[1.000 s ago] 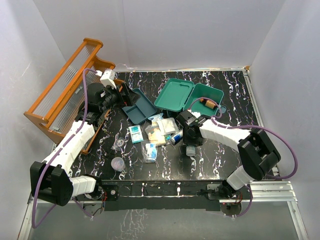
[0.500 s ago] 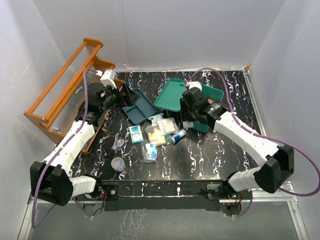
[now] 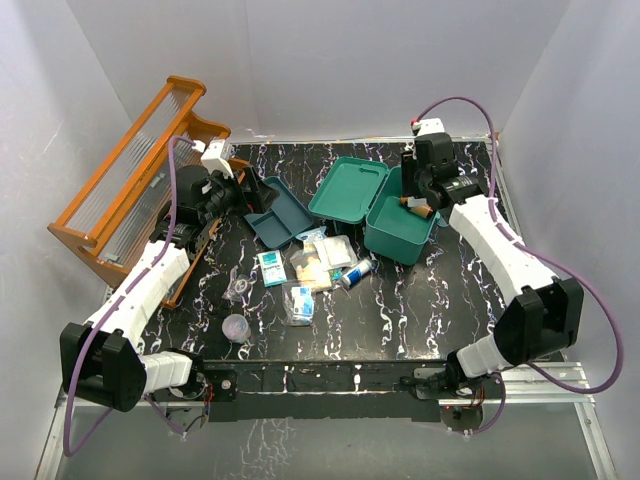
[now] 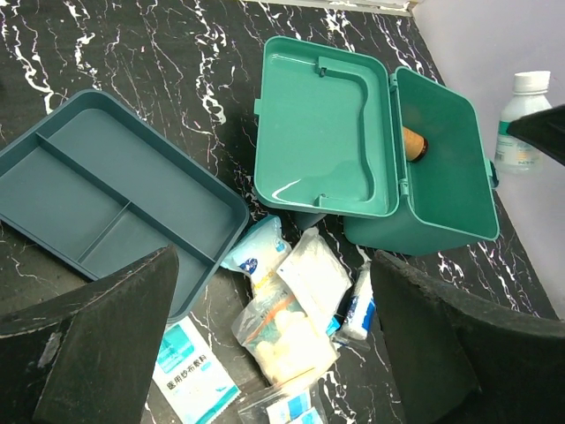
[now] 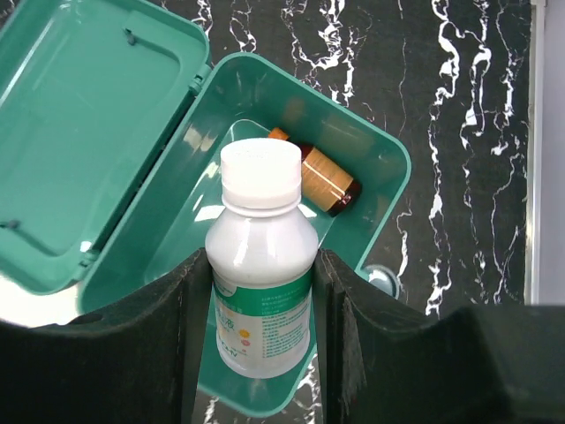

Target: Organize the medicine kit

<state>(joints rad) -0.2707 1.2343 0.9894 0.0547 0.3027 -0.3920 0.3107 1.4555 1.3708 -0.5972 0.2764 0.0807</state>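
Note:
The teal medicine kit [image 3: 398,235] stands open at the table's middle right, its lid [image 3: 347,190] laid flat to the left. Its divided insert tray [image 3: 277,212] lies apart to the left. A brown bottle [image 5: 323,181] lies inside the box. My right gripper [image 5: 261,340] is shut on a white bottle [image 5: 262,269] with a green label, held above the open box [image 5: 388,168]. In the left wrist view the box [image 4: 441,225], tray [image 4: 106,208] and white bottle [image 4: 523,124] show. My left gripper [image 4: 269,340] is open and empty, above the tray and packets.
An orange wooden rack [image 3: 130,180] stands at the back left. Several gauze and medicine packets [image 3: 312,265], a small roll [image 3: 357,272], a sachet [image 3: 271,268] and a small cup [image 3: 235,327] lie on the black marbled table [image 3: 440,310] in front of the kit.
My right arm has swung from the packets near the table's middle up and back to the right, carrying the white bottle over the open box. The left arm has not moved.

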